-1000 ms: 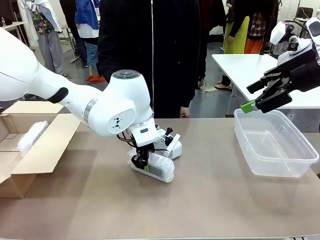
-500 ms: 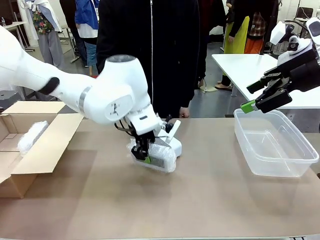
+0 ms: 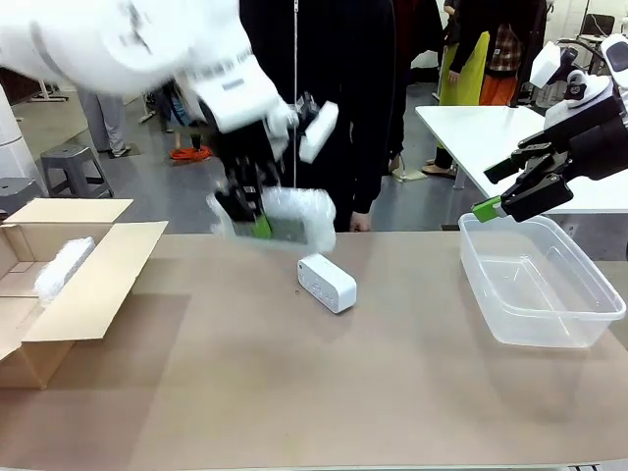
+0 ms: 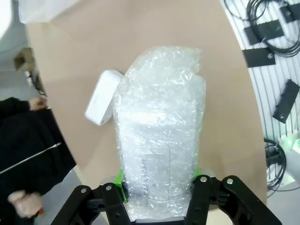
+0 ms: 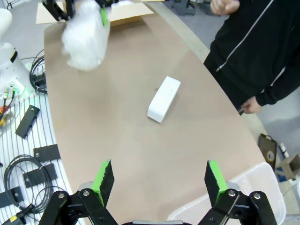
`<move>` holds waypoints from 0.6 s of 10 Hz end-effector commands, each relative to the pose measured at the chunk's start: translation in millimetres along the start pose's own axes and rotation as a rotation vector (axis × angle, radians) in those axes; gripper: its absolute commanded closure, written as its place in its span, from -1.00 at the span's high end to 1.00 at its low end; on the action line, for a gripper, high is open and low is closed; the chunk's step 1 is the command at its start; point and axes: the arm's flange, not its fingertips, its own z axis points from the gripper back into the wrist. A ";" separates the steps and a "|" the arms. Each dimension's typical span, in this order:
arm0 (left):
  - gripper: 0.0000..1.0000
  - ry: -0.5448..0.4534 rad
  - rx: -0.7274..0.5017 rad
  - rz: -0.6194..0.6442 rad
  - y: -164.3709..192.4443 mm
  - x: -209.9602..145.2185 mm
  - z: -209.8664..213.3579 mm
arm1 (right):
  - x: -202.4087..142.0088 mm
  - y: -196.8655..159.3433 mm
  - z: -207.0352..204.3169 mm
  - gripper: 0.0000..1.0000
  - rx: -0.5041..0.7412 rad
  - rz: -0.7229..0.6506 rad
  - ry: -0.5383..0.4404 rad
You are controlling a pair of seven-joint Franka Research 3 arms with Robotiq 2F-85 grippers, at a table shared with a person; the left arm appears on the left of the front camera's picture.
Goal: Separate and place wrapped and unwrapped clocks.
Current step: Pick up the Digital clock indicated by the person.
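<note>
Wrapped clock (image 3: 289, 224) is up in the air, clamped between the pads of my left gripper (image 3: 250, 211), well above the worktop (image 3: 294, 392). A second wrapped clock (image 3: 64, 267) lies in the cardboard box (image 3: 98, 280) on my left, so I'd call the wrapped pile half done. The unwrapped clock (image 3: 327, 283) lies bare mid-worktop, not yet in the clear bin (image 3: 478, 280). My left arm is raised high, and my right gripper (image 3: 496, 188) hangs above the bin's rim, jaws wide apart and empty.
</note>
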 end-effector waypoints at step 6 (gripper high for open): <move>-1.00 0.000 -0.003 0.005 -6.6 -6.1 54.7 | -0.3 -0.3 -1.5 1.00 0.016 -0.003 -0.012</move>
